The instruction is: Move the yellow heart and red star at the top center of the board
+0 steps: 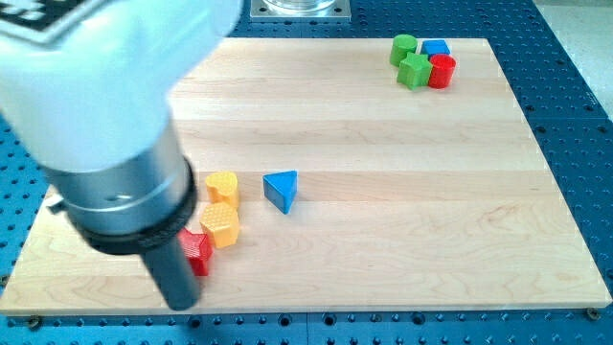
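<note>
The yellow heart (222, 185) lies at the board's lower left. A yellow hexagon (220, 224) sits just below it. The red star (198, 254) is below the hexagon, partly hidden behind my rod. My tip (181, 305) rests near the board's bottom edge, just below and left of the red star, close to it or touching it. The arm's big body covers the view's upper left.
A blue triangle (282, 190) lies right of the yellow heart. At the top right stands a cluster: a green cylinder (403, 47), a blue block (436, 48), a green star-like block (415, 71) and a red cylinder (442, 71). The board's bottom edge (383, 309) is near my tip.
</note>
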You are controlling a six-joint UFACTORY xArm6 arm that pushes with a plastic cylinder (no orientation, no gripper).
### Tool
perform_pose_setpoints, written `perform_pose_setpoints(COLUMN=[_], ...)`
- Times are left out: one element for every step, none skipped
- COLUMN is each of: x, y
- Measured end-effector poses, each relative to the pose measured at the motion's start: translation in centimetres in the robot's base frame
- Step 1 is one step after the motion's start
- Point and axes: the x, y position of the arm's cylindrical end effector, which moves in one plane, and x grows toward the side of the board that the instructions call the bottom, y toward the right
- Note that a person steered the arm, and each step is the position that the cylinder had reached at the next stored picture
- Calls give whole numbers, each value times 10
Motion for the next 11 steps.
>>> perform_pose_setpoints(x=[-29,-67,-86,-122,-150,-187,-160,-195,-239,-289,-249], y=[2,29,60,53,47,47,4,-5,40,62,13])
